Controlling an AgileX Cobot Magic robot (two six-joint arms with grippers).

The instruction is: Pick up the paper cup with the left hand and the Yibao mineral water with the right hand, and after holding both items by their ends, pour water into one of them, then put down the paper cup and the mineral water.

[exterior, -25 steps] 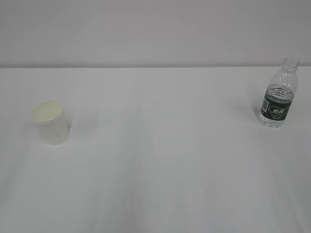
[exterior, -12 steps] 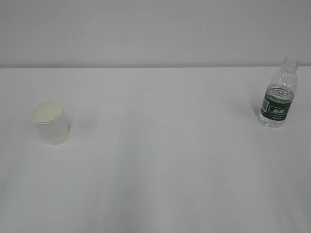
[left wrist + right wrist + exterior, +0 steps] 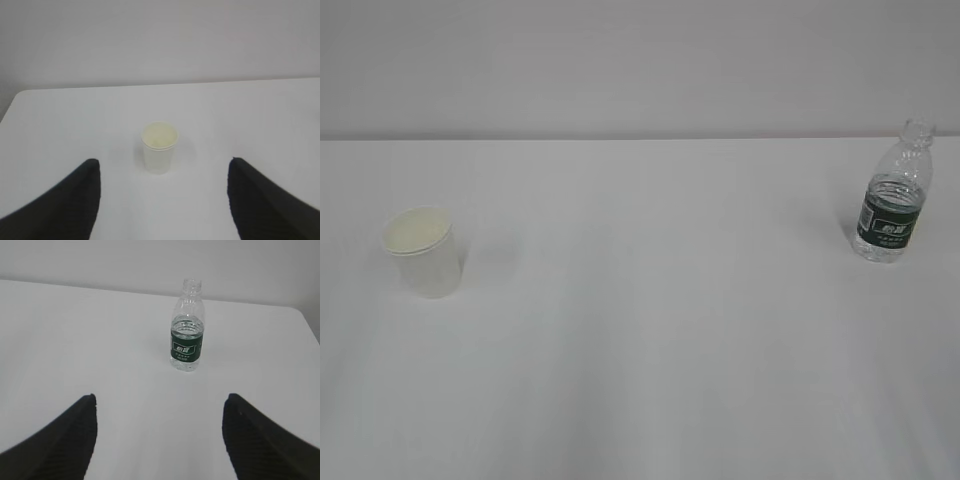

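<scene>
Right now I see both sets of fingers spread wide and empty. On my left wrist view the left hand (image 3: 162, 167) shows two dark fingers (image 3: 67, 202) at the bottom corners, well apart, with the cup (image 3: 159, 148) standing ahead in the gap between them and touching neither. On my right wrist view the right hand (image 3: 159, 402) is the same: ribbed black fingers (image 3: 257, 440) splayed, nothing between them, and the bottle (image 3: 187, 326) upright ahead of the gap, clear of both. Neither hand appears in the exterior view. The counter (image 3: 650, 330) is plain white and matte, running back to a pale grey wall (image 3: 640, 60); the left wrist view shows a rounded corner of the counter at far left, and the right wrist view shows its edge at far right. From outside, the cup sits on the left side of the counter and the bottle far to the right near the back edge, the two well apart. The cup is small, white and tapered, with a rolled rim and a pale cream inside, standing upright. The bottle is clear, ribbed plastic with a narrow neck, a dark green label band with white characters, and no cap that I can make out; it is taller than the cup. Water level is hard to judge, though a line shows just above the label.
</scene>
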